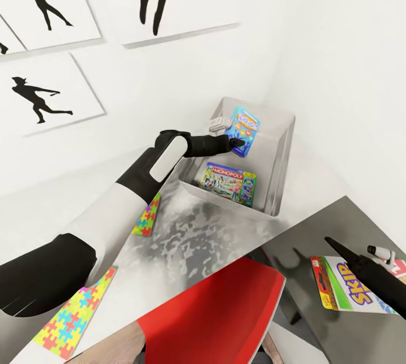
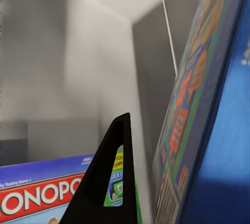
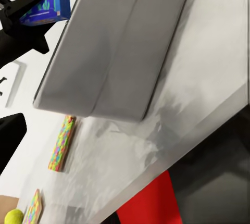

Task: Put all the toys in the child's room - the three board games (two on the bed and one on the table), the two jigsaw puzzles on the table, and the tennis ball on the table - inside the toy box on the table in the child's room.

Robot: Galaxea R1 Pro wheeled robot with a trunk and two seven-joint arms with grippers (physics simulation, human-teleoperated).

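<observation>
Blue game box (image 1: 246, 130), clamped upright in left pincer (image 1: 235, 142) over the toy bin (image 1: 280, 172) for dropping beside Monopoly (image 1: 230, 183); right pincer (image 1: 330, 243) state untellable.

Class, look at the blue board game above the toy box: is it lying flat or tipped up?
Tipped up. The blue board game stands on edge in the left hand, above the toy box.
</observation>
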